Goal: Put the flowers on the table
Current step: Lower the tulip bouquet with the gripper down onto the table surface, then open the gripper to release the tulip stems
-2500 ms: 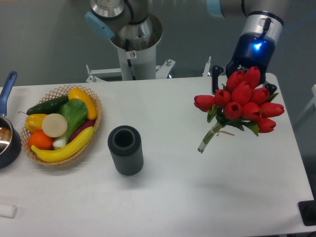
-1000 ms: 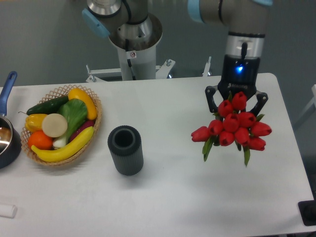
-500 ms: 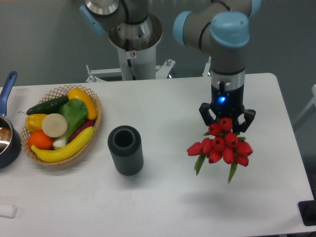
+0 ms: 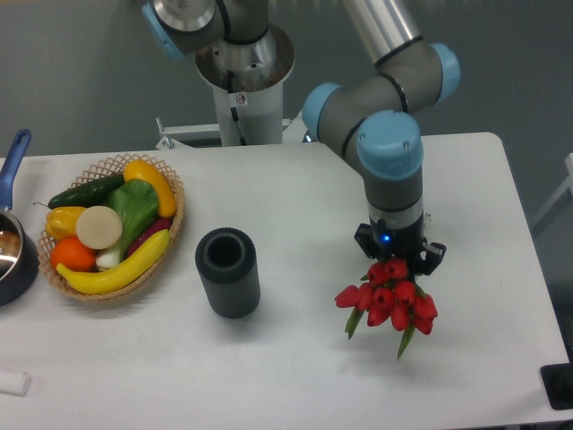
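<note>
You are looking down on a white worktop (image 4: 295, 193) with rounded corners, set against a grey-blue wall, with the arm's pedestal standing behind the far edge.

The single gripper (image 4: 395, 262) points straight down over the right half of the worktop, nearer the front edge than the far one. Its dark fingers (image 4: 361, 240) flank the top of the one bunch of flowers (image 4: 388, 299). The red heads sit in a tight cluster directly under the wrist, and I count roughly ten of them, though some overlap. A few green leaves poke out below and to the left of the cluster. The stems are hidden behind the blooms, so you cannot tell from this view whether the fingers are clamped on them or parted, nor whether the bunch touches the worktop or hangs just above it.

One dark ribbed cylinder (image 4: 228, 272), open at the top, stands upright near the middle of the worktop, well apart from the flowers.

One wicker basket (image 4: 175, 228) sits near the left edge, holding a banana, an orange, a cucumber, two yellow peppers, a leafy green and a pale round slice.

One dark pot (image 4: 12, 255) with a blue handle sits at the left edge, partly cut off.

A small white object (image 4: 12, 382) lies at the front left corner.
</note>
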You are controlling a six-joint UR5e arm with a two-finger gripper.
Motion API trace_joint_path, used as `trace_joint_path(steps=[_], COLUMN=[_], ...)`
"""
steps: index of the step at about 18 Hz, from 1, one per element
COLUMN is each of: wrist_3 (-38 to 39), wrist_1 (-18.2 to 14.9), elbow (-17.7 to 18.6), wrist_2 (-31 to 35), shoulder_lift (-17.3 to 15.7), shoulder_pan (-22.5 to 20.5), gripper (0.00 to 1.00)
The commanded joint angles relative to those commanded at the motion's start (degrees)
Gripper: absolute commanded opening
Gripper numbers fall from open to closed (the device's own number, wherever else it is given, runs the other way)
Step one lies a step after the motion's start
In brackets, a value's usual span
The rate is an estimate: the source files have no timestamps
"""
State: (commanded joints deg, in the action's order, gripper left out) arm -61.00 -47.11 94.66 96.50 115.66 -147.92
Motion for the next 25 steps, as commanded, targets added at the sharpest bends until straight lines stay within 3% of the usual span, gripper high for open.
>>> trace_joint_path(steps=[13,14,15,17,19,22,25], wrist_3=[1.23,1.14,0.97,1.14,1.14,1.14,1.23], wrist_1=[0.26,0.26,0.35,0.35,0.35,0.26,0.26], elbow=[-3.43,-3.43,-3.43,-3.52,-3.52,-3.60,-4.74], wrist_2=[-0.61,-0.53,-0.35,-0.35,-0.35,-0.96,-1.32], shoulder_lift=[6.68,6.68,6.86,6.77,6.51,4.41,2.65], shoulder_pan=[2.72,2.72,2.72,2.72,2.72,2.29,2.11], gripper=[0.49,0.58,0.72,0.73,0.89,1.00,1.00])
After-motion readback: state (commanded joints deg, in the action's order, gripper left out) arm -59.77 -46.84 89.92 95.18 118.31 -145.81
